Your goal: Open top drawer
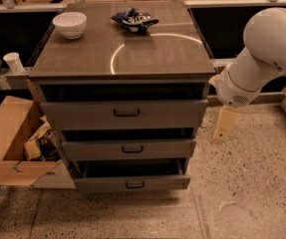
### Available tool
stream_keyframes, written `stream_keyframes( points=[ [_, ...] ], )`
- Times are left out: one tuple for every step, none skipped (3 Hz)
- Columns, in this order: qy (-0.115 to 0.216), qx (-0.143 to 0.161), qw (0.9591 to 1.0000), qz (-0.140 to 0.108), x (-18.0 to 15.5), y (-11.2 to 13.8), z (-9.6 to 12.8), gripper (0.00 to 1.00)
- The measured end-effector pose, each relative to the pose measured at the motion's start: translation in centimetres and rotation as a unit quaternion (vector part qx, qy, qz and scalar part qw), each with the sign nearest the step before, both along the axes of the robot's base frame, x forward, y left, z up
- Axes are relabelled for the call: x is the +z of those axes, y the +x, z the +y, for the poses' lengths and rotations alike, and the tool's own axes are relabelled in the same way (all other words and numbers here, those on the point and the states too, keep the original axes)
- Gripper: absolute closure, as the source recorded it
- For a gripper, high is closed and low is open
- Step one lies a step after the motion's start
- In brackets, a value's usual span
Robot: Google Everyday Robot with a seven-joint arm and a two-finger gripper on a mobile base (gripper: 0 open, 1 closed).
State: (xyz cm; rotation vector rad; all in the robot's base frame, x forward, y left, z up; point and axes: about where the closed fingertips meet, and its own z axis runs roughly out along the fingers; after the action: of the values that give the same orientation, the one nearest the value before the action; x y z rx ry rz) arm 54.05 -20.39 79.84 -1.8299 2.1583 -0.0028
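The top drawer point(82, 116) is the tallest grey front of the cabinet, with a black bar handle point(126, 113) at its centre. A dark gap shows between its upper edge and the cabinet top point(147, 54). My gripper point(223, 126) hangs down cream-coloured from the white arm point(262, 54), just right of the cabinet's right side at about the height of the top drawer front. It is apart from the drawer and well to the right of the handle. It holds nothing that I can see.
Two shallower drawers, middle point(92, 150) and bottom point(97, 184), sit below. A white bowl point(70, 24) and a blue-white crumpled bag point(134, 19) lie on the cabinet top. An open cardboard box point(10, 133) stands left, a paper cup point(14, 62) behind it. Speckled floor point(252, 183) lies to the right.
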Motion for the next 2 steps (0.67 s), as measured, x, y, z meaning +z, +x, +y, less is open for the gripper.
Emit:
stream_keyframes(
  points=[
    [-0.011,0.02,0.9997,0.004,-2.3,1.2,1.2,0.0],
    [-0.025,0.056,0.9981,0.0,-5.3,2.6,3.5,0.0]
  ],
)
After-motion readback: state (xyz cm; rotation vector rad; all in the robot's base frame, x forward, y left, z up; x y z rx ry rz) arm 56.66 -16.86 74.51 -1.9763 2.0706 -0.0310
